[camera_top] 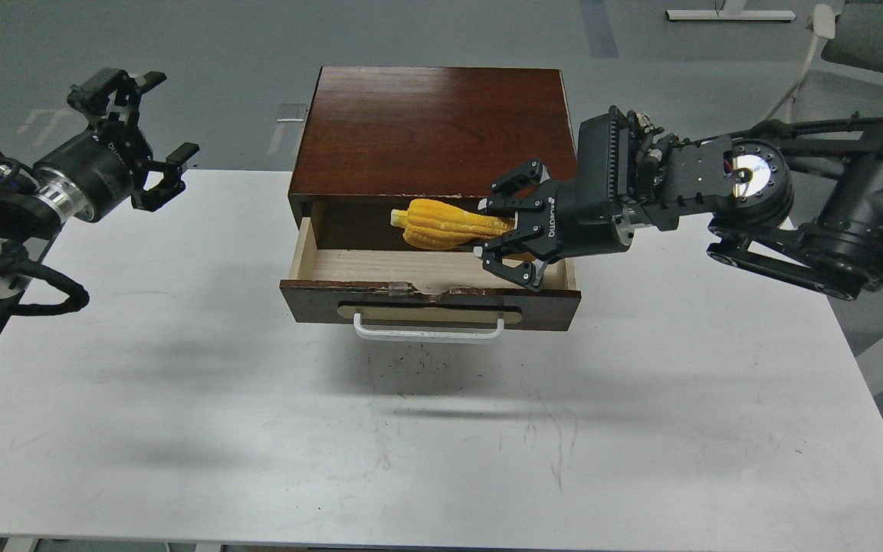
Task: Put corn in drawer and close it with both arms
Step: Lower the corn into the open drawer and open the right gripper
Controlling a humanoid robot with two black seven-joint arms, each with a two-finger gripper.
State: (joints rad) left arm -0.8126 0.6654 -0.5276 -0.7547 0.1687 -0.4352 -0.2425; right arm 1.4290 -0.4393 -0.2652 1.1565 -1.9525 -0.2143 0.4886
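The drawer [541,305] is pulled open, showing its pale wood inside, dark chipped front and white bar handle [428,333]. The yellow corn [441,224] lies level, stalk end to the left, just over the back of the open drawer. My right gripper [485,228] comes in from the right and is shut on the corn's narrow end, above the drawer's right side. My left gripper [169,115] is open and empty, held in the air left of the cabinet, well apart from the drawer.
The drawer belongs to a dark brown wooden cabinet [430,123] standing at the back middle of a white table [641,422]. The table's far edge runs behind the cabinet. A grey chair [878,38] stands on the floor at the far right.
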